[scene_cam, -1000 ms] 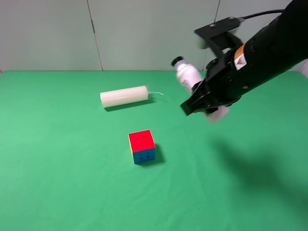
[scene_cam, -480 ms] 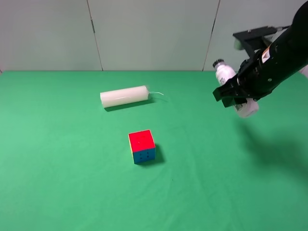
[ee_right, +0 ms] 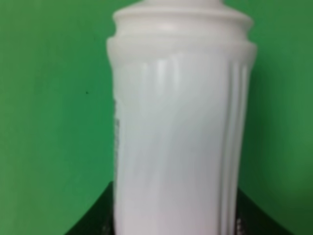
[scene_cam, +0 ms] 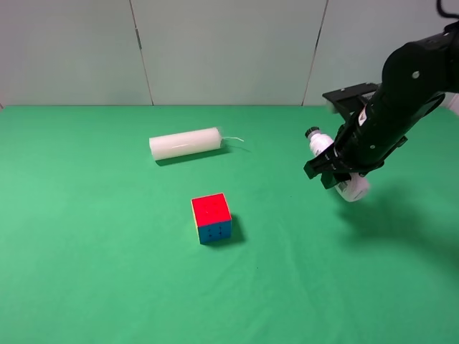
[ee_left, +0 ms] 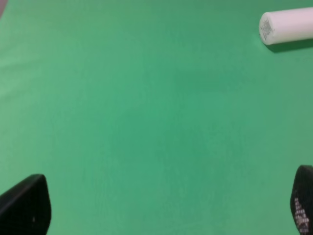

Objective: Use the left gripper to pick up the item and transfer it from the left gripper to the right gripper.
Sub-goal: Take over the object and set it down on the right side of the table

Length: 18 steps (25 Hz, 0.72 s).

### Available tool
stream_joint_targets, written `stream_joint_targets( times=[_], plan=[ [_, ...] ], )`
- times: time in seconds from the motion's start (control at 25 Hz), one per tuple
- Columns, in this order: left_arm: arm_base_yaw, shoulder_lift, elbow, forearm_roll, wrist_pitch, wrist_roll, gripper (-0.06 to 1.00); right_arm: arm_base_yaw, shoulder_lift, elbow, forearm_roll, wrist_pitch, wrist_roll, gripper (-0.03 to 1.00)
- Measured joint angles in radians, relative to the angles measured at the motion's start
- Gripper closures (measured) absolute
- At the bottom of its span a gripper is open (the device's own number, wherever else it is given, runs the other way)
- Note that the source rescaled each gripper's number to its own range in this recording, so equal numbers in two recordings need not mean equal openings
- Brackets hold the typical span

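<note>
Bottle (scene_cam: 320,147) clamped in right gripper (scene_cam: 333,172) above green table (scene_cam: 107,251), left gripper (ee_left: 164,203) jaws spread wide

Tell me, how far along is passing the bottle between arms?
Nearly finished, it seems. Done: the bottle is off the green cloth, clamped in the right fingers; the left fingers are open and empty. In hand: the right fingers hold it in the air. Left: nothing of the handover that I can see.

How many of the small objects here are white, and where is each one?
2. The plain white cylinder lies on the green table, beyond the cube. The white bottle is held in the right hand, above the table's right side. I see no hidden ones.
</note>
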Motion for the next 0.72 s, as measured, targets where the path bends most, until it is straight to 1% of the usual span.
stream_joint_targets(
  times=[0.24,0.44,0.6,0.72],
  plan=[
    [0.0,0.0,0.0,0.0,0.0,0.0,-0.03,0.0,0.082,0.0,0.0,-0.023,0.0,0.97],
    [0.0,0.0,0.0,0.0,-0.001,0.0,-0.03,0.0,0.13,0.0,0.0,-0.061,-0.002,0.97],
    [0.0,0.0,0.0,0.0,-0.001,0.0,-0.02,0.0,0.148,0.0,0.007,-0.091,-0.002,0.97],
    [0.0,0.0,0.0,0.0,-0.001,0.0,-0.02,0.0,0.152,0.0,0.018,-0.094,-0.002,0.97]
  ],
)
